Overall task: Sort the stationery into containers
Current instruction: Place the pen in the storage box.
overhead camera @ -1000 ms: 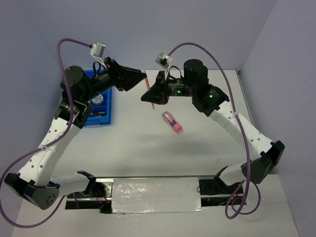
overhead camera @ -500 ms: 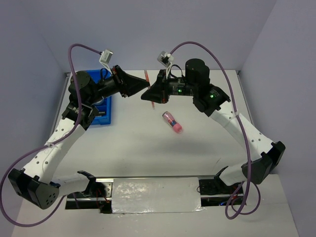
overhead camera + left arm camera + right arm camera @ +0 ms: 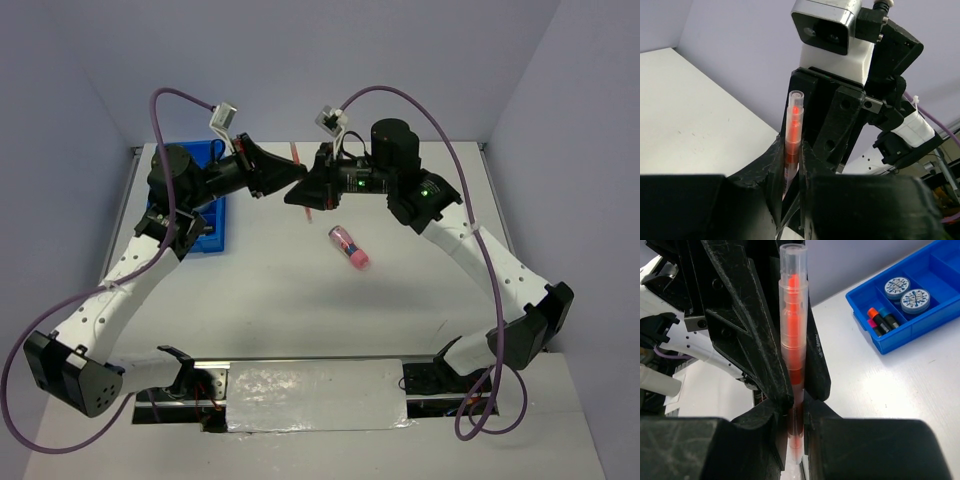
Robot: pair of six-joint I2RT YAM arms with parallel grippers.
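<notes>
The right fingers (image 3: 774,416) are clenched on the lower part of the orange stick (image 3: 792,340), which stands upright out of them. The left fingers (image 3: 774,172) meet it from the opposite side and press against it on both sides, so both pairs grip the one stick in mid-air above the counter (image 3: 300,300). Only the top view shows the pink-capped tube (image 3: 349,247) lying on the counter just below and to the right of the joined fingers. The right wrist view looks into the blue tray (image 3: 920,327), off to the upper right of its fingers. The tray holds two discs (image 3: 897,287) in one compartment and stubby highlighters (image 3: 880,321) in the next. The left wrist view shows the other wrist's camera (image 3: 827,25) behind the stick's tip.
</notes>
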